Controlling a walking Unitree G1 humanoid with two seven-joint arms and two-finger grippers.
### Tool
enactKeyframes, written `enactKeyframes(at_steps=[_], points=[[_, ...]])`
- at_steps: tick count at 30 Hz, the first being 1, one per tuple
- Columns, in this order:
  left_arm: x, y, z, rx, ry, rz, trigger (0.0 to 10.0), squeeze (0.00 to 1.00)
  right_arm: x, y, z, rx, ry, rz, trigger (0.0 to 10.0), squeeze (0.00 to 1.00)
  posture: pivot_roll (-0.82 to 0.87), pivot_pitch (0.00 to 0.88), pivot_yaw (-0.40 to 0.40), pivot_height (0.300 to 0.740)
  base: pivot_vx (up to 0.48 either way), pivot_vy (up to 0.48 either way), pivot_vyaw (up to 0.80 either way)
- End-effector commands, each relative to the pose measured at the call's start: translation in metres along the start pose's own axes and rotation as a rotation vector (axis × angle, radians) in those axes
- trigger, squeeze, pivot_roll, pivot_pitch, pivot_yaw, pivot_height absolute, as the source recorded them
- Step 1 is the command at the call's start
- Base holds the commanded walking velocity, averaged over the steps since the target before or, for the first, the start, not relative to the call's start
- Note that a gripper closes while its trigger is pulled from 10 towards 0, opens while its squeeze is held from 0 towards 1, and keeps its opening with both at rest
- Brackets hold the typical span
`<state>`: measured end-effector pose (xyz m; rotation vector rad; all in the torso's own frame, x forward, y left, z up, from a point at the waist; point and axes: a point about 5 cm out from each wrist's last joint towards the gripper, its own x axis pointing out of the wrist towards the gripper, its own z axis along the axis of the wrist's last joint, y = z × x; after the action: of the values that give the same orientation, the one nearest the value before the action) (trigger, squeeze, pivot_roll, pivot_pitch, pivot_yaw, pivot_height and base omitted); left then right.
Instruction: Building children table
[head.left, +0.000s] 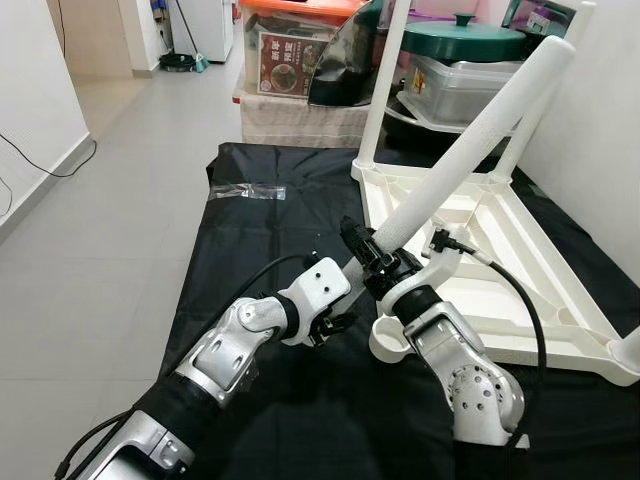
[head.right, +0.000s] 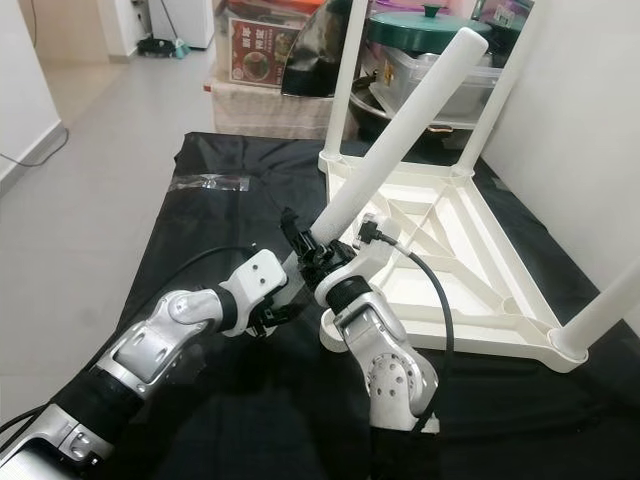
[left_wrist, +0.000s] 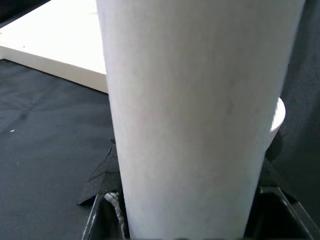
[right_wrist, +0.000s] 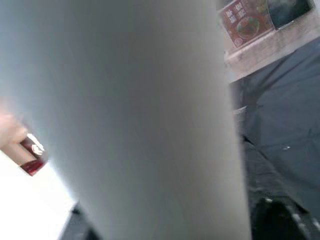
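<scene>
The white children's table (head.left: 505, 352) lies upside down on a black sheet (head.left: 270, 235), with three legs standing up from its corners. A loose white table leg (head.left: 470, 145) slants up to the right over the table. Its lower end sits left of the near left corner socket (head.left: 387, 346). My right gripper (head.left: 372, 255) reaches up from below and is shut on the leg higher up. My left gripper (head.left: 346, 282) comes in from the left and is shut on the same leg (left_wrist: 190, 125) at its lower end. The leg's very tip is hidden behind the fingers.
A clear plastic bag (head.left: 247, 192) lies at the sheet's far left. Storage boxes (head.left: 300, 50) and a green-lidded pot (head.left: 465, 40) stand behind the table. A white wall (head.left: 600, 120) runs close on the right. Tiled floor (head.left: 120, 220) opens to the left.
</scene>
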<state>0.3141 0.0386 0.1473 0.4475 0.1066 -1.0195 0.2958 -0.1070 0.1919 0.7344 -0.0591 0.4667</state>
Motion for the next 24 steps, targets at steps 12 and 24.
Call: enactKeyframes(at_steps=[12,24], points=[[0.010,-0.008,0.006,0.054,-0.030,-0.026,10.0,1.00,-0.003,0.005,-0.004,0.017,-0.004,0.020,0.0,0.00,0.11,0.000,-0.096,0.740,0.000,0.000,0.00],[-0.002,0.012,0.023,-0.072,-0.166,0.047,10.0,1.00,-0.005,-0.002,0.005,-0.049,-0.024,0.006,0.0,0.00,0.11,0.000,-0.099,0.740,0.000,0.000,0.00]])
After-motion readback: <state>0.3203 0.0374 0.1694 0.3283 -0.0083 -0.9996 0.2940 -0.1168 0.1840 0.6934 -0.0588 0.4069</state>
